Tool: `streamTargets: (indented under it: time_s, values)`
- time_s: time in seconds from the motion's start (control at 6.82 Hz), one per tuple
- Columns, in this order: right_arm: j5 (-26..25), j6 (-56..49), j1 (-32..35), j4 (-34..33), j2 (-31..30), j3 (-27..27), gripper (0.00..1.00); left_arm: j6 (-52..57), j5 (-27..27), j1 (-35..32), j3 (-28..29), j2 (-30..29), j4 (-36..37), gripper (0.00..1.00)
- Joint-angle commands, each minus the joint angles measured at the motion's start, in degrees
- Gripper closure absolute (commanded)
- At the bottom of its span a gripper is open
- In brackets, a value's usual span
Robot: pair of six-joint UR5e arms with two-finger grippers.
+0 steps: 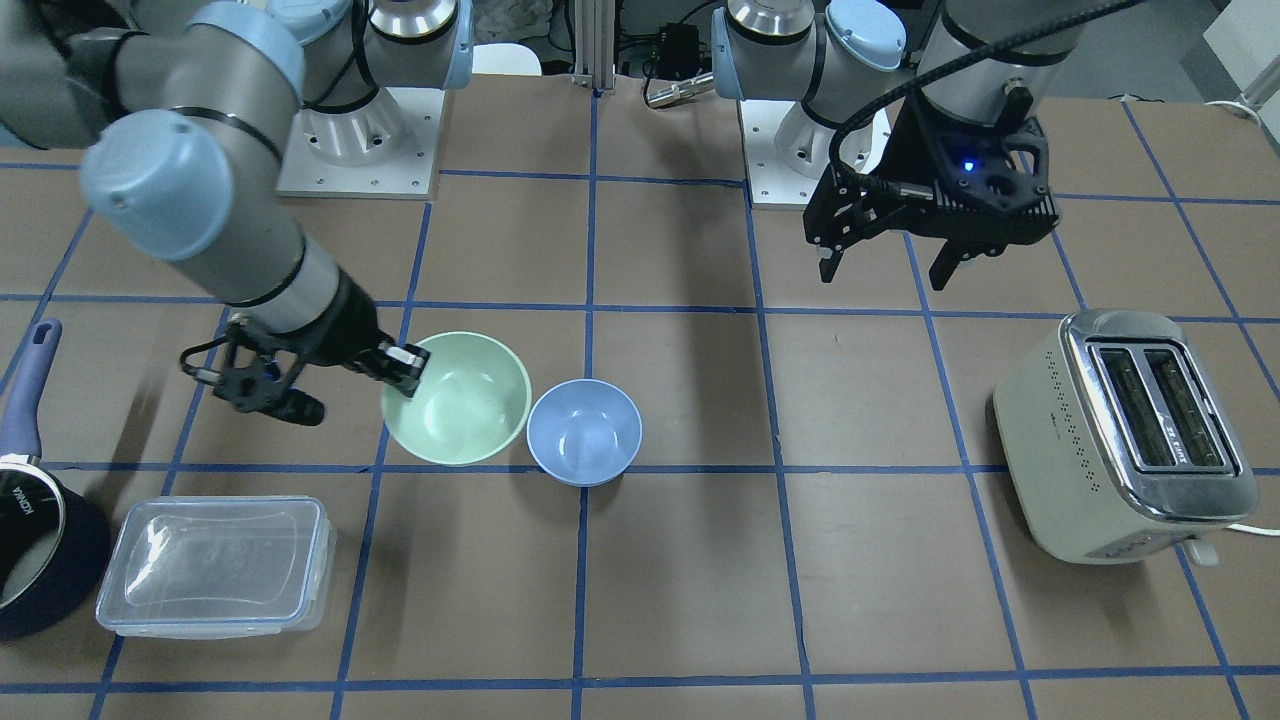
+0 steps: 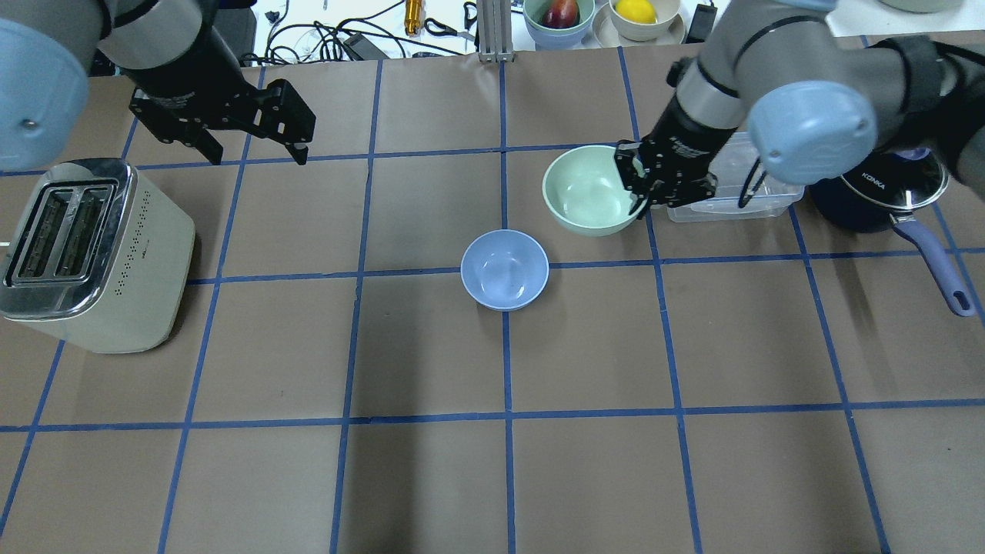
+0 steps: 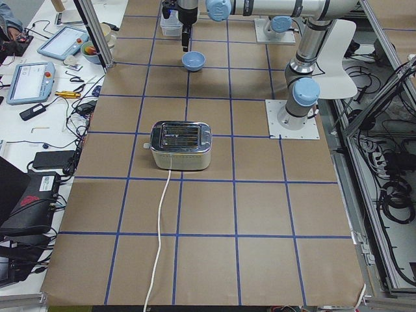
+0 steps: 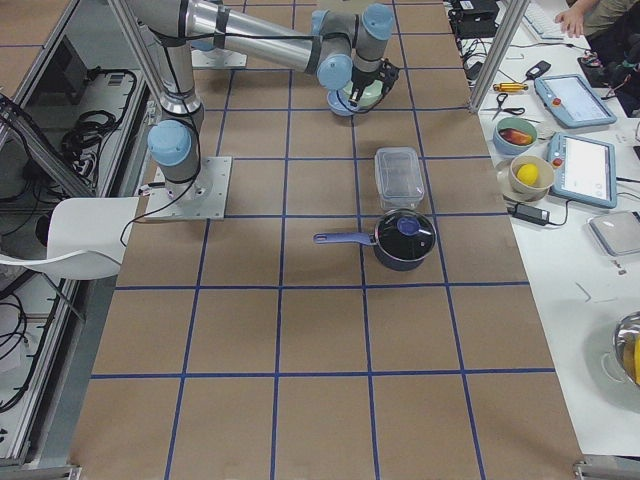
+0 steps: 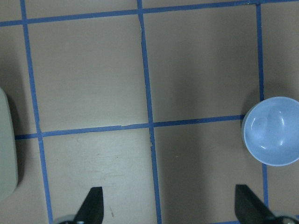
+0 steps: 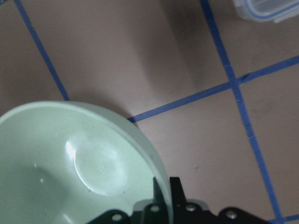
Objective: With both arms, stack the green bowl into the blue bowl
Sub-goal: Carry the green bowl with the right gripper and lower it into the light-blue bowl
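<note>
A: Green bowl (image 2: 589, 188)?
B: Upright, mouth up, between 1 and 2 o'clock from blue bowl (image 2: 504, 269) in overhead view. Near it, rims apart there.
A: Right gripper (image 2: 642, 192)?
B: Closed narrow on green bowl's rim, at bowl's 3 o'clock side overhead. One finger inside the wall, the other outside, same in right wrist view. Bowl lifted off table (image 2: 431, 477).
A: Blue bowl?
B: Upright on table near centre, right on a blue tape crossing. Untouched by either gripper.
A: Left gripper (image 2: 256, 158)?
B: Spread wide, holding nothing. Hovering over table at roughly 10 o'clock from blue bowl, well apart. Blue bowl cut off at 3 o'clock edge of left wrist view.
A: Rest?
B: Toaster (image 2: 92, 254) at 9 o'clock from blue bowl, well apart, at 7 o'clock from left gripper. Clear container (image 2: 723, 209) at 3 o'clock from green bowl, just past right gripper, partly hidden by arm. Saucepan (image 2: 877, 204) further out at 3 o'clock, lid on, handle pointing to about 5 o'clock.
</note>
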Motion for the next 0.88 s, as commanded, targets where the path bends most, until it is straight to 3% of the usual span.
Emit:
streamTargets:
  time_s: [0.0,0.29,0.73]
  values:
    - [0.0,8.7,9.8,-15.1,3.3,5.4,1.0,5.8,-0.4,5.0,0.3,0.2,2.4,0.0]
    - [0.0,8.5,9.8,-31.8,3.8,15.2,1.0,5.7,0.2,5.6,-0.1,2.2,-0.1,0.0]
    - [-0.1,8.1,9.0,-32.6,3.7,16.3,1.0,1.4,-0.7,4.9,0.3,0.5,0.9,0.0]
